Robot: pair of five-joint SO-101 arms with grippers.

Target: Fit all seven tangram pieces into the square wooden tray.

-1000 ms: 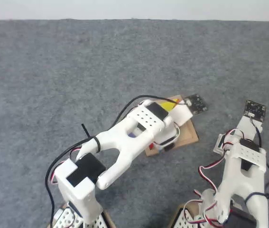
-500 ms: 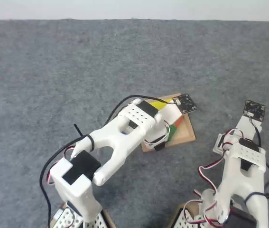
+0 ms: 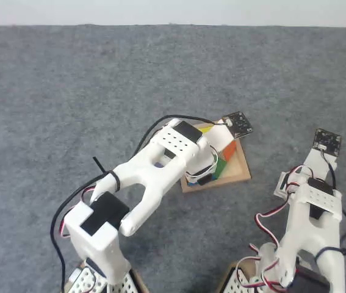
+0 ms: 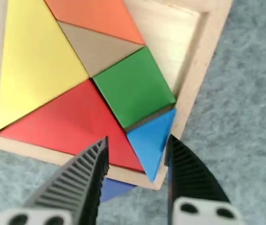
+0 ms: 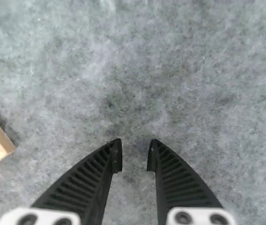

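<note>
- Six coloured pieces lie in the tray [image 4: 203, 61]: a yellow triangle [image 4: 34, 65], a red triangle [image 4: 72, 126], an orange piece [image 4: 100, 16], a tan triangle [image 4: 97, 47], a green square [image 4: 133, 86] and a blue triangle [image 4: 151, 140].
- The blue triangle sits just beside the green square, and its tip lies over the tray's rim.
- A patch of bare wood shows in the tray corner next to the orange piece and the green square.
- A dark blue piece [image 4: 116, 187] lies on the grey surface [image 3: 69, 91] outside the tray, right against its rim.
- The left fingers [image 4: 81, 178] hover over that edge of the tray, spread wide with the blue triangle between them. They are not closed on anything.
- Seen from above, the left arm [image 3: 160, 171] stretches across the tray and covers most of it.
- The right fingers [image 5: 90, 183] hang over bare surface with a narrow gap between the tips, holding nothing.
- The right arm [image 3: 310, 207] stands off to one side of the tray, apart from it.
</note>
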